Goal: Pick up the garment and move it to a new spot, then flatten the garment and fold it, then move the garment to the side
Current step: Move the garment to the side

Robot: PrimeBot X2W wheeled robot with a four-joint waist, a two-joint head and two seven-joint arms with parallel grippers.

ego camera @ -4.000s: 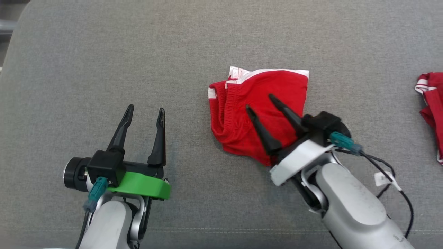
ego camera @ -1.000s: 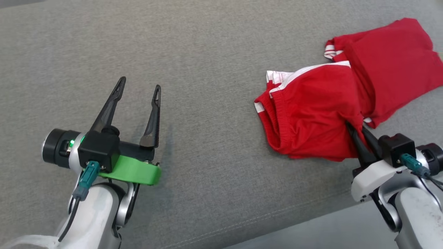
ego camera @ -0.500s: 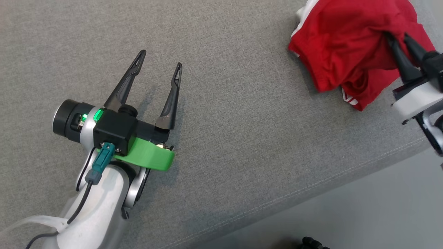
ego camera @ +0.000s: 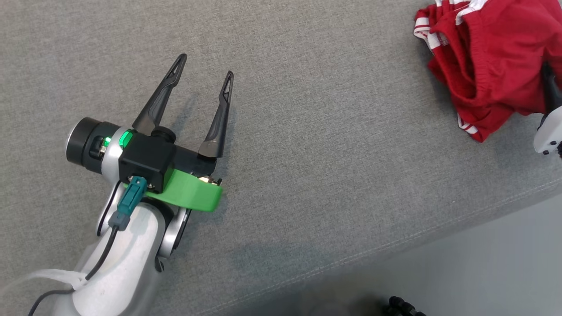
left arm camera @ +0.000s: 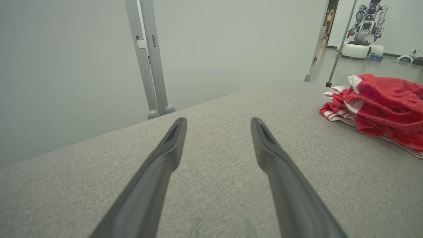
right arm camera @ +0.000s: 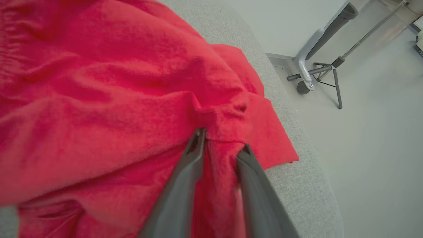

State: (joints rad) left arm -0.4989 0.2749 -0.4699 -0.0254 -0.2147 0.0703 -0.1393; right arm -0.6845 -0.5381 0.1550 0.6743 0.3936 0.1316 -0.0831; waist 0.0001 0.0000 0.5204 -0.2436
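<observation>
The garment (ego camera: 491, 57), red shorts with white stripes, lies bunched at the far right of the grey cushion (ego camera: 307, 131). It also shows in the left wrist view (left arm camera: 386, 105) and close up in the right wrist view (right arm camera: 115, 82). My right gripper (right arm camera: 222, 139) has its jaws a little apart, with a fold of the red cloth lying between the tips. In the head view, one of its dark fingers (ego camera: 549, 87) pokes into the cloth at the frame's edge. My left gripper (ego camera: 204, 66) hovers wide open and empty over bare cushion, far left of the garment (left arm camera: 218, 121).
The cushion's front edge and seam run diagonally at lower right, with grey floor (ego camera: 483, 272) beyond. A metal post (left arm camera: 148, 59) and another robot (left arm camera: 365, 29) stand behind the cushion. A stand's legs (right arm camera: 317, 72) rest on the floor past the right end.
The right gripper carried the garment rightward, towards the cushion's end, and its jaws have now parted from a tight pinch. The left gripper stayed open but shifted and turned.
</observation>
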